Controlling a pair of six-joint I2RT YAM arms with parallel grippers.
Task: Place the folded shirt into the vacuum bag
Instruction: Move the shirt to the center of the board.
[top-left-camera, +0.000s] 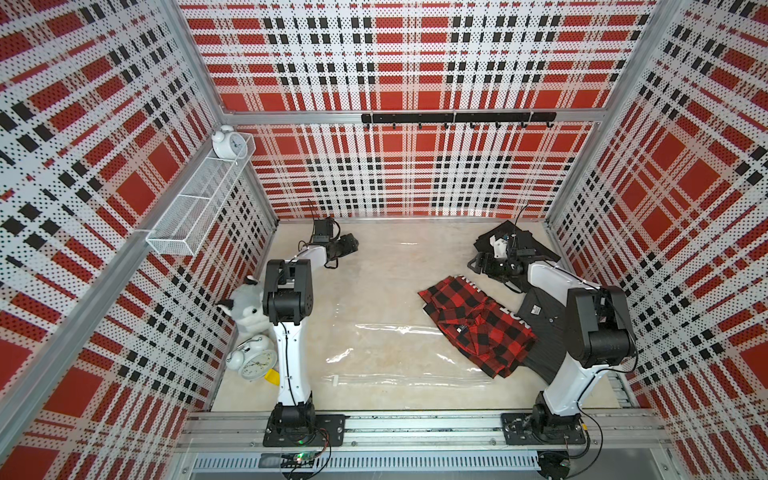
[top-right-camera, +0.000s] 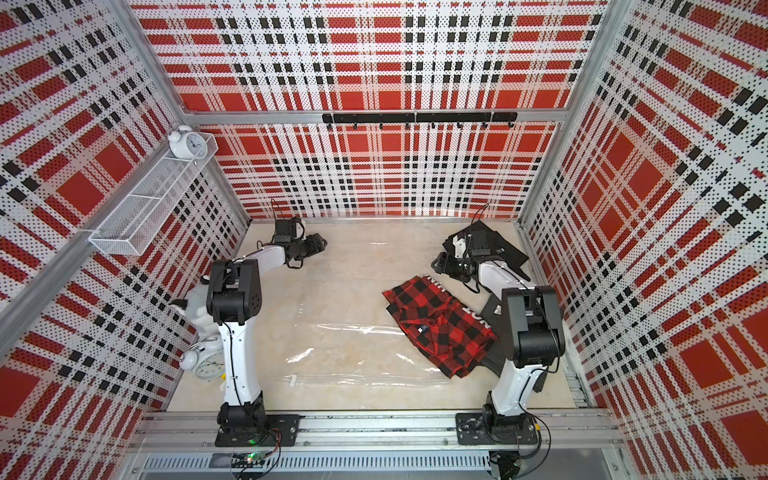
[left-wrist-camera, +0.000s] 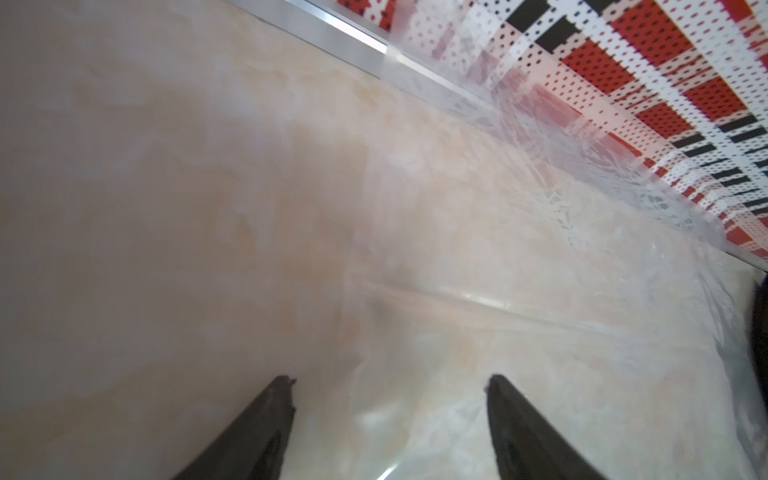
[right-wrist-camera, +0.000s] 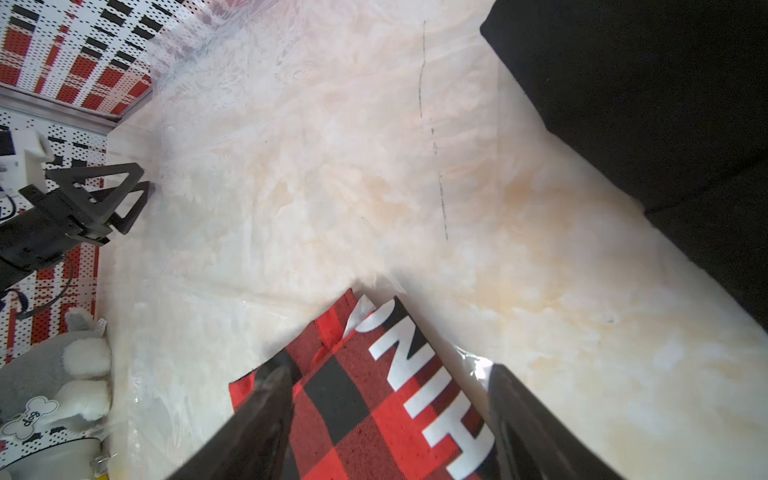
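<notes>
The vacuum bag (top-left-camera: 374, 299) (top-right-camera: 340, 307) lies flat and clear on the beige table, with its small white slider (top-left-camera: 336, 379) near the front. The folded shirt (top-left-camera: 478, 328) (top-right-camera: 440, 328), red-and-black plaid with white letters, lies at the bag's right side, and a glossy plastic edge crosses its far corner (right-wrist-camera: 374, 374). My right gripper (top-left-camera: 471, 266) (right-wrist-camera: 386, 372) hovers open over that corner, the cloth showing between its fingers. My left gripper (top-left-camera: 355, 244) (left-wrist-camera: 390, 382) is open low over the bag's far left part (left-wrist-camera: 540, 291), holding nothing.
A black garment (top-left-camera: 515, 241) lies at the back right. A dark striped garment (top-left-camera: 540, 349) sits under the shirt. Along the left wall are a plush toy (top-left-camera: 245, 307) and a white alarm clock (top-left-camera: 257, 361). A wire shelf (top-left-camera: 195, 203) hangs on that wall.
</notes>
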